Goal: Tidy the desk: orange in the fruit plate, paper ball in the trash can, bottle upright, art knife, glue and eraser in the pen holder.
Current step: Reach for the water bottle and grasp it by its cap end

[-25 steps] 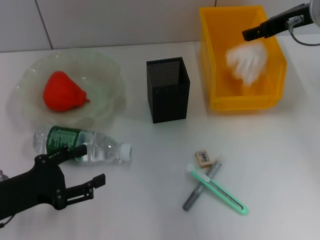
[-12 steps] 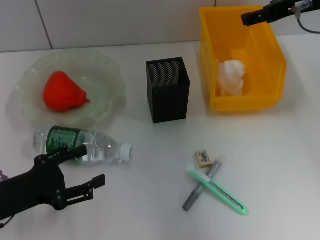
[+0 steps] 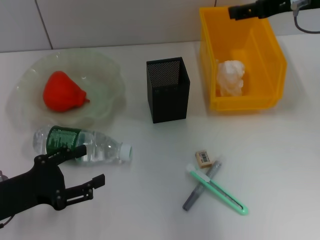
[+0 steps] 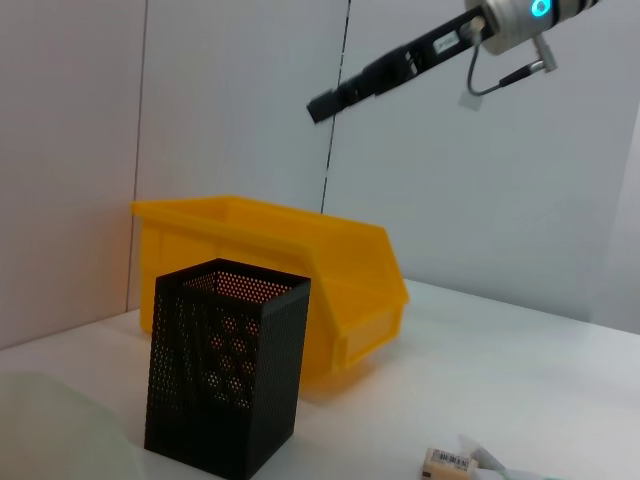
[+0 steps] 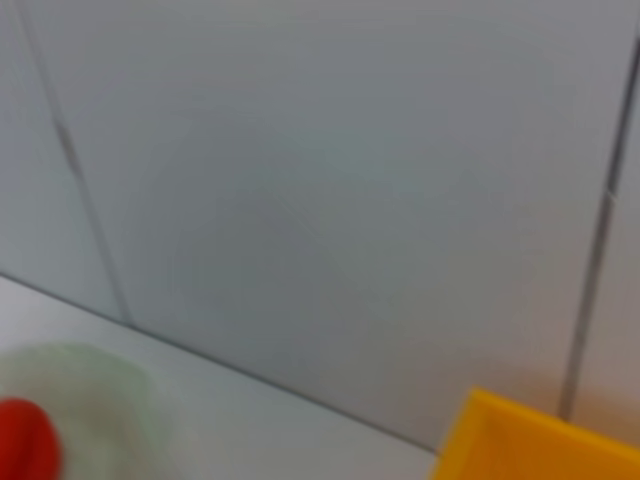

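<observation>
The orange [image 3: 62,91] lies in the fruit plate [image 3: 107,67] at the back left. In front of the plate the bottle [image 3: 82,144] lies on its side, cap pointing right. My left gripper [image 3: 95,163] hovers open just in front of it, holding nothing. The paper ball [image 3: 230,77] rests inside the yellow trash can [image 3: 245,104]. Above the can's far edge my right gripper [image 3: 235,11] is open and empty. The black pen holder [image 3: 167,90] stands mid-table. Eraser [image 3: 203,158], green art knife [image 3: 220,191] and grey glue stick [image 3: 196,194] lie front right.
A tiled wall [image 3: 125,20] runs behind the table. In the left wrist view the pen holder [image 4: 225,365] stands before the trash can [image 4: 280,270], with the right gripper [image 4: 325,103] high above. Bare white tabletop lies between bottle and stationery.
The paper ball dropped from my right gripper and settled in the trash can. The right gripper rose and drew back toward the wall. The left arm has not moved.
</observation>
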Available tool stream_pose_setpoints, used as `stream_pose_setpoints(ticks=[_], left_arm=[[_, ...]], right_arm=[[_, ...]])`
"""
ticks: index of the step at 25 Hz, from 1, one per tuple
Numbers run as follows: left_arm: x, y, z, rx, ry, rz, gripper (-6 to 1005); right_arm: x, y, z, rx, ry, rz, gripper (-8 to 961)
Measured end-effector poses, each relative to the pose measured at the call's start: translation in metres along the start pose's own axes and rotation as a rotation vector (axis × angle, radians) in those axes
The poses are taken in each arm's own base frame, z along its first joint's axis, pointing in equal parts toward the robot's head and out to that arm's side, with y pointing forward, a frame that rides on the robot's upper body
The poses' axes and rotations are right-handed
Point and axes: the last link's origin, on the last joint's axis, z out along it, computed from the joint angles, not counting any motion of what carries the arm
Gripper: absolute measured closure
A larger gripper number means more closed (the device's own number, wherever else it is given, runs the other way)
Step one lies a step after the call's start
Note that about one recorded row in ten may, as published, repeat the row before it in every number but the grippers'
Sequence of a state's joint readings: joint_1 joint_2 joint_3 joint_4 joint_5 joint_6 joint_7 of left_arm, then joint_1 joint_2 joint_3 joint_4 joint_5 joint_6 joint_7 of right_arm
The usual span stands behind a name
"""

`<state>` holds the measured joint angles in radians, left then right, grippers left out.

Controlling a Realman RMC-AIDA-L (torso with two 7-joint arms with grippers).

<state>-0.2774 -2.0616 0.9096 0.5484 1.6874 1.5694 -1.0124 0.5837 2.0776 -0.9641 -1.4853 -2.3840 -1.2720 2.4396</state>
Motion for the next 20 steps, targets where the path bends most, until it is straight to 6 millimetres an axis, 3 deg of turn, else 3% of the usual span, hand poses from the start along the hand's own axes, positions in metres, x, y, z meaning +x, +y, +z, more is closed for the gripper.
stream_pose_setpoints(ticks=[8, 20], left_arm=[[0.000, 0.000, -0.001, 0.003, -0.001, 0.002, 143], [0.004, 0.001, -0.002, -0.011, 0.019, 0.010, 144]], right_arm=[[0.016, 0.011, -0.024, -0.157, -0.185, -0.020, 105], [0.058, 0.003, -0.046, -0.296, -0.352, 0.047, 105]])
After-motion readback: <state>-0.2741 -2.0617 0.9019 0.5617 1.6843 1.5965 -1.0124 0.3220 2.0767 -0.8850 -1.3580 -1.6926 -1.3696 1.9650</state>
